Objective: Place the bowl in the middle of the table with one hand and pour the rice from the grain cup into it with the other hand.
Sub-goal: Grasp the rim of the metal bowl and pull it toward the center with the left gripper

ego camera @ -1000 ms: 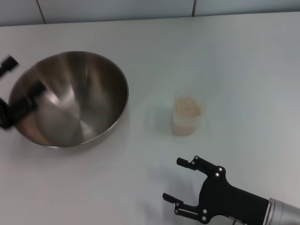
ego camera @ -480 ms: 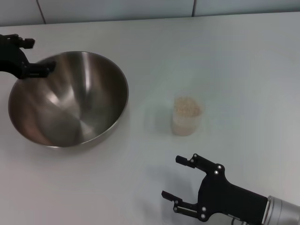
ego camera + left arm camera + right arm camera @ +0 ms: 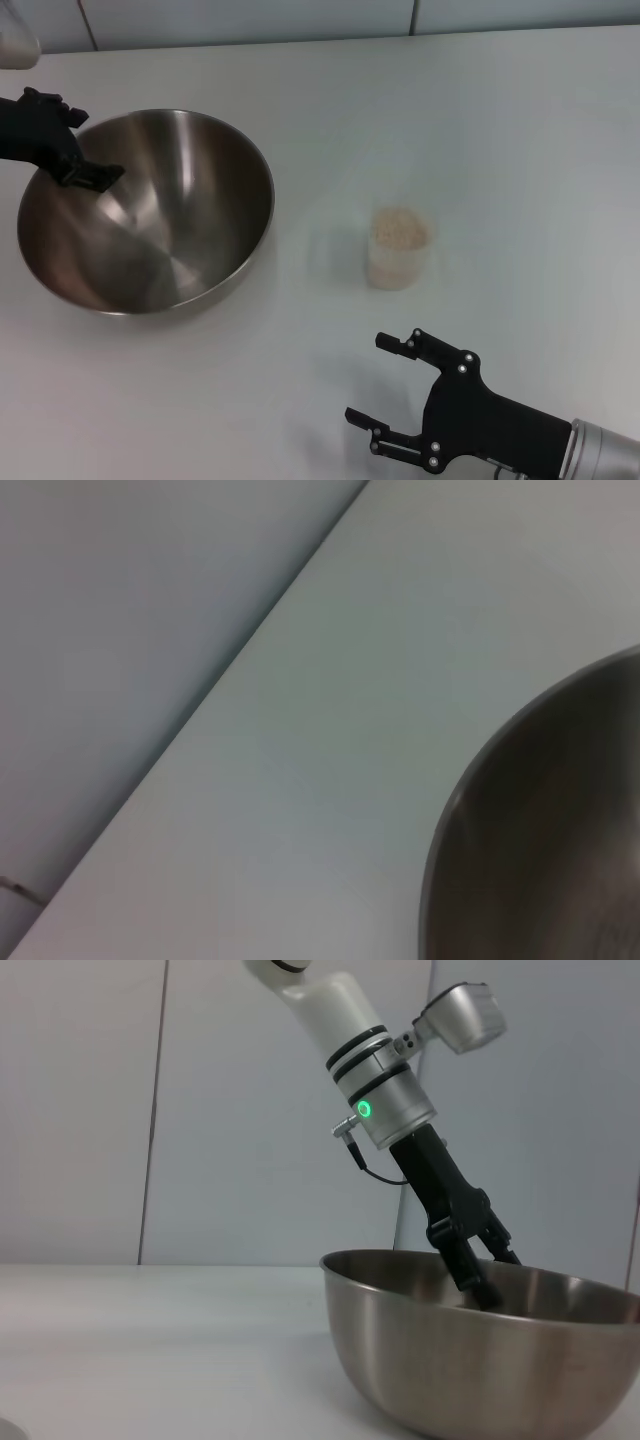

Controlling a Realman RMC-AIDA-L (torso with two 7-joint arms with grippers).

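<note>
Your left tool (image 3: 90, 165) straddles the bowl's (image 3: 160, 220) far rim at the frame's left, fingers apart, no grip yet. The bowl sits left of the table's (image 3: 500, 120) middle. The cup (image 3: 398, 248), full of rice (image 3: 399, 229), waits at centre. Your right tool (image 3: 385, 395) hangs spread at lower right. Both steps remain.

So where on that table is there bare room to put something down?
Plenty. The table lies bare behind and to the right of the cup, and in the strip between cup and bowl. The front left, below the bowl, is bare too. It is crowded at the bowl's far left rim, where the left gripper reaches in, and front right, where the open right gripper waits.
</note>
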